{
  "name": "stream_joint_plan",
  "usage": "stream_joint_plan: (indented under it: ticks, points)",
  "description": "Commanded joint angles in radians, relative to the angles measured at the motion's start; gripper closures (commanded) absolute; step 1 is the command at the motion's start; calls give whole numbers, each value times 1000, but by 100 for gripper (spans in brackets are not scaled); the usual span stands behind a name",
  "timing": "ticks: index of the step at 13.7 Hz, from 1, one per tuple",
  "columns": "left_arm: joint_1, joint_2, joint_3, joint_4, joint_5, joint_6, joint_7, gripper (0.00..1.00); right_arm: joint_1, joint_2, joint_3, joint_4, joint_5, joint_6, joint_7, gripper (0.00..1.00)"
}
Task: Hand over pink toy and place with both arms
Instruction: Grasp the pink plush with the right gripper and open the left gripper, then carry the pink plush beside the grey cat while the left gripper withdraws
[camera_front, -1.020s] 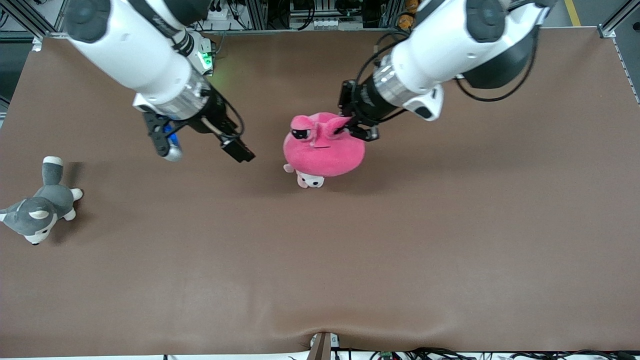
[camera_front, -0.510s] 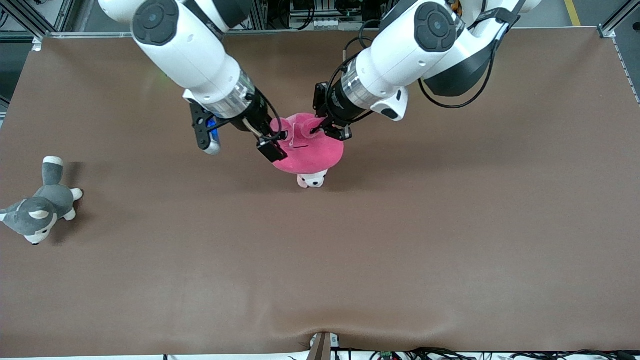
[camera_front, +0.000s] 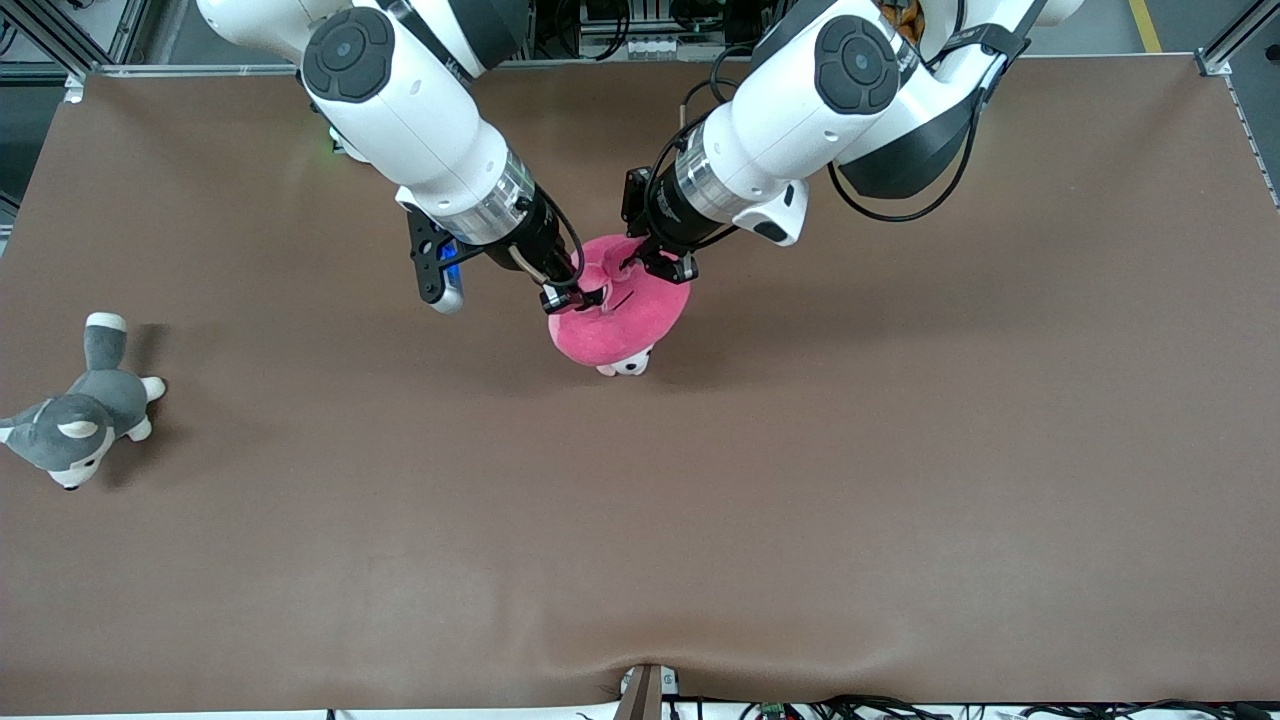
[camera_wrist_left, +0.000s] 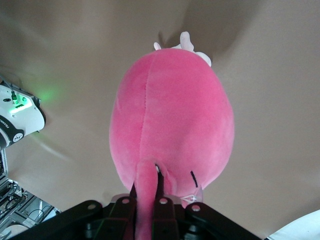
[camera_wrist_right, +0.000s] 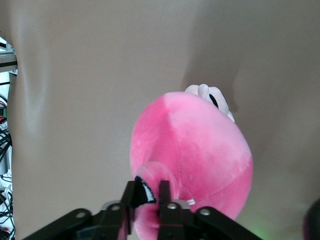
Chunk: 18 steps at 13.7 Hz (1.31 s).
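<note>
Over mid-table, right gripper (camera_front: 577, 296) now closing on pink toy (camera_front: 620, 320)

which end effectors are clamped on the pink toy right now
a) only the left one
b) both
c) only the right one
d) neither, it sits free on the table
a: the left end effector is shut on one stalk of the pink toy and the right end effector is still closing on the other, as each wrist view shows; the front view has both at the toy's top.
</note>
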Motion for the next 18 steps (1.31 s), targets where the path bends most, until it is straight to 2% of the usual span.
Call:
stream_joint_plan:
  ticks: [1,2,3,4,5,6,9,12,15,18]
  points:
    - [-17,14,4,38,15,3,-26,100,1,13,-4,29,11,-7,20,100]
    - [-16,14,4,38,15,3,-26,100,-2,12,-6,29,13,-7,20,100]
    - [-16,13,4,38,15,3,-26,89,-5,10,-7,29,13,-9,20,100]
    - [-13,13,4,38,15,3,-26,71,-20,7,-9,30,13,-27,20,100]
    - [-8,10,4,38,13,3,-22,30,-39,4,-9,30,11,-50,17,100]
    - [1,5,6,38,15,2,-14,0,-53,3,-10,42,13,-58,17,100]
    - [53,-10,12,38,27,-20,7,0,-120,-17,-10,58,11,-128,-35,100]
    - [61,-50,26,38,216,-95,110,0,-277,-23,-9,49,19,-307,-294,100]
    - [61,-50,55,38,350,-211,400,0,-468,-17,-11,-28,63,-380,-535,100]
    - [61,-51,107,38,404,-274,664,0,-643,-4,-11,-123,138,-386,-666,100]
